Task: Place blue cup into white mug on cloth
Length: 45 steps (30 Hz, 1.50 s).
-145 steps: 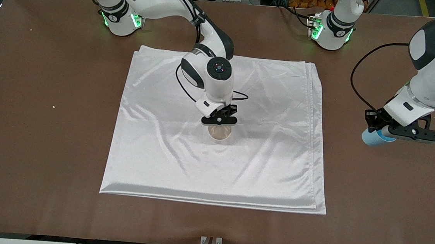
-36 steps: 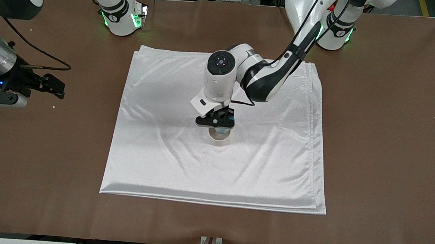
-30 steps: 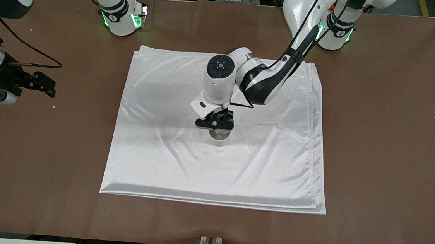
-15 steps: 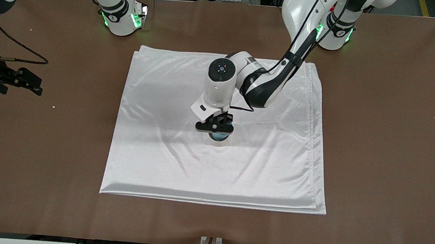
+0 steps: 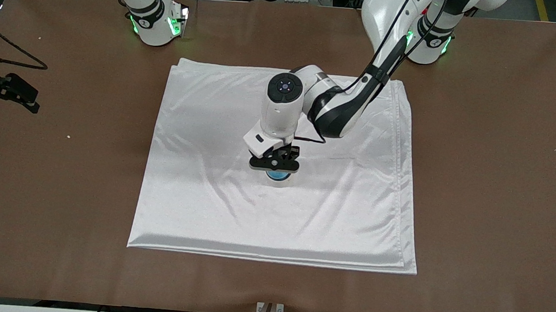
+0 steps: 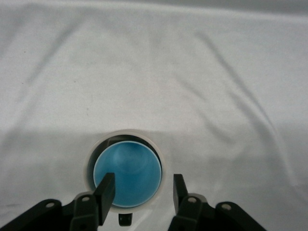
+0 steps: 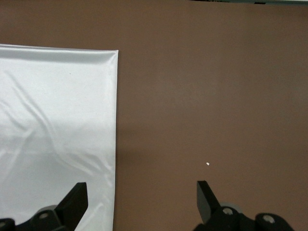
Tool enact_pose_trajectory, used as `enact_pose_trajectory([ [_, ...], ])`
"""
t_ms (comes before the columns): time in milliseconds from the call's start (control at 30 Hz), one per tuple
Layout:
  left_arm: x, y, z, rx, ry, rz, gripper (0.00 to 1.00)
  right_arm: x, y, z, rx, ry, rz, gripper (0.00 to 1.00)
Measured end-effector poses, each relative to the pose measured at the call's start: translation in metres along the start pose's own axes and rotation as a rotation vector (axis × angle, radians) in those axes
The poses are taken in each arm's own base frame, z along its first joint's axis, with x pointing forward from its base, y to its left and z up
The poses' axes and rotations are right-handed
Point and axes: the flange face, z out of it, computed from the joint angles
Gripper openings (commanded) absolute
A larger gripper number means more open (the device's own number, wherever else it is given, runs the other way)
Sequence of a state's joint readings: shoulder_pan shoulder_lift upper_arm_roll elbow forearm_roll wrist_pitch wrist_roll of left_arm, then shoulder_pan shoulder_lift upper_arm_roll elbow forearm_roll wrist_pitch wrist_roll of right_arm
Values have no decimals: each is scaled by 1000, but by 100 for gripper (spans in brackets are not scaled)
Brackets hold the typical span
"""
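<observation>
The blue cup (image 5: 278, 176) stands inside the white mug (image 5: 278, 182) at the middle of the cloth (image 5: 302, 227). My left gripper (image 5: 275, 164) hovers just over them, open and holding nothing. In the left wrist view the blue cup (image 6: 127, 175) fills the white mug (image 6: 161, 159), whose dark handle (image 6: 125, 220) shows between the fingers (image 6: 106, 190); the left gripper (image 6: 142, 190) straddles them over the cloth (image 6: 192, 72). My right gripper (image 5: 12, 90) waits open over bare table at the right arm's end; in its wrist view the right gripper (image 7: 142, 192) is over the cloth's edge (image 7: 48, 96).
The brown table (image 5: 503, 193) surrounds the cloth on all sides. A small white crumb (image 5: 68, 136) lies on it near my right gripper and also shows in the right wrist view (image 7: 208, 164). A metal bracket (image 5: 270, 310) sits at the table's front edge.
My left gripper lowered the blue cup into the white mug and let go of it. My right arm drew back toward its end of the table.
</observation>
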<state>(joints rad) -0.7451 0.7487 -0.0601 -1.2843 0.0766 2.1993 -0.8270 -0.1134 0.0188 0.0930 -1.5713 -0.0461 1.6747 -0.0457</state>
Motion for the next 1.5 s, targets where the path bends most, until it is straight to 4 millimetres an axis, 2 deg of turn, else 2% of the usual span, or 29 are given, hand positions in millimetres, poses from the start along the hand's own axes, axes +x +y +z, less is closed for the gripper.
enact_pose_trajectory([
  [67, 4, -2, -8, -3, 11, -3, 100, -2, -1, -3, 0, 3, -1, 100],
  [300, 28, -31, -46, 6, 43, -39, 100, -4, -3, -1, 0, -6, -5, 100],
  [633, 28, -87, -94, 71, 9, -85, 100, -4, -5, 2, 1, -14, -11, 100],
  [867, 24, -149, -127, 107, -7, -88, 100, -4, -12, 2, 2, -14, -23, 100],
  [1233, 20, -286, -203, 157, -30, -34, 100, -4, -10, 2, 2, -15, -20, 100],
  [1333, 19, -309, -222, 167, -39, -28, 100, -4, -11, 2, 3, -15, -22, 100],
  [1500, 20, -333, -250, 159, -51, -18, 100, -4, -12, 2, 3, -15, -23, 100],
])
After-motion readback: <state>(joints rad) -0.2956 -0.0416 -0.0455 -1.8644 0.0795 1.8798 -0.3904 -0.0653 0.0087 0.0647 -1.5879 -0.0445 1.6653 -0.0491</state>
